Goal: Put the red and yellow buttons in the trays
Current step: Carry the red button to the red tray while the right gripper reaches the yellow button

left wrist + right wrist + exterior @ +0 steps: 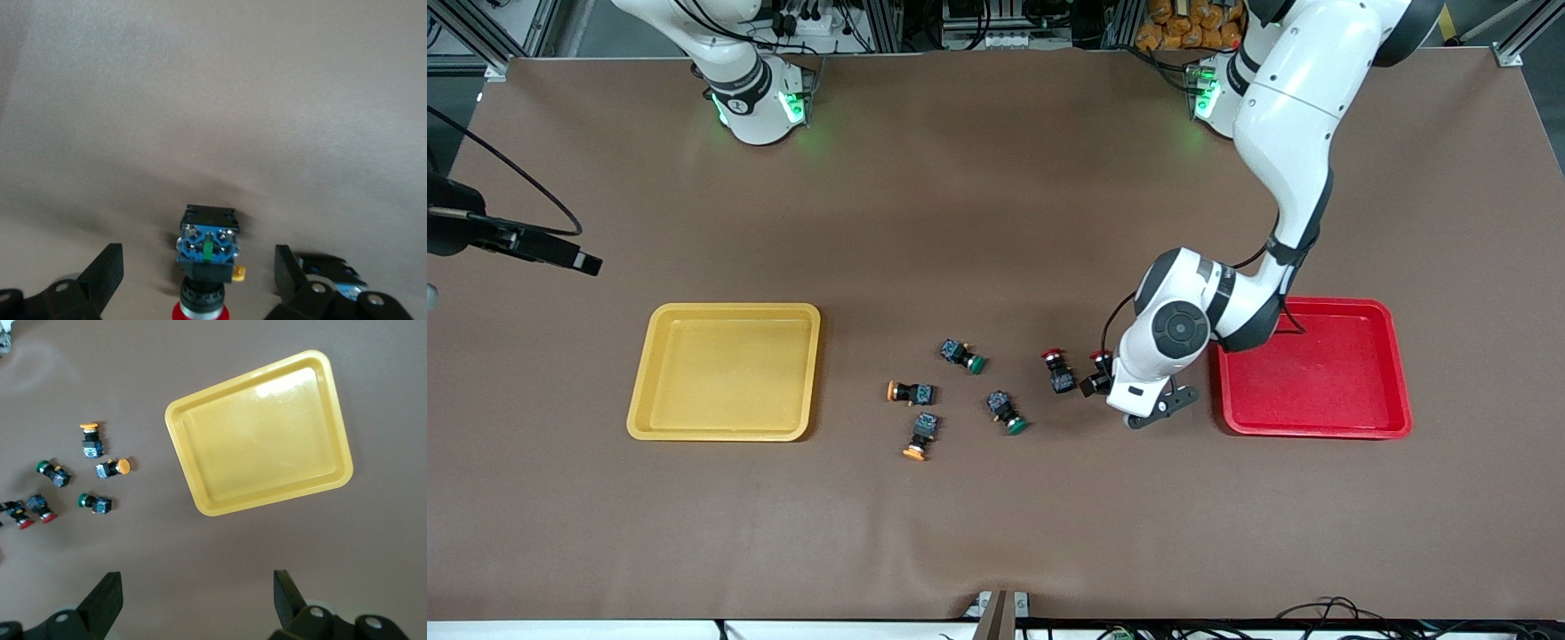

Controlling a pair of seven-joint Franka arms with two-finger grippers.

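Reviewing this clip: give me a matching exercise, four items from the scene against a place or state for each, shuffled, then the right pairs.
Items
1. yellow tray
2. red tray
3. left gripper
4. right gripper

Places or states
A. open, high over bare table beside the yellow tray
B. empty, at the left arm's end of the table
C. open, down astride a red-capped button
D. empty, at the right arm's end of the table

Pairs: 1-D, 2-B, 3-C, 4-A

You get a high front camera facing both arm bases, left wrist close on a red button (203, 257), right wrist high over the yellow tray (260, 437), front shares both.
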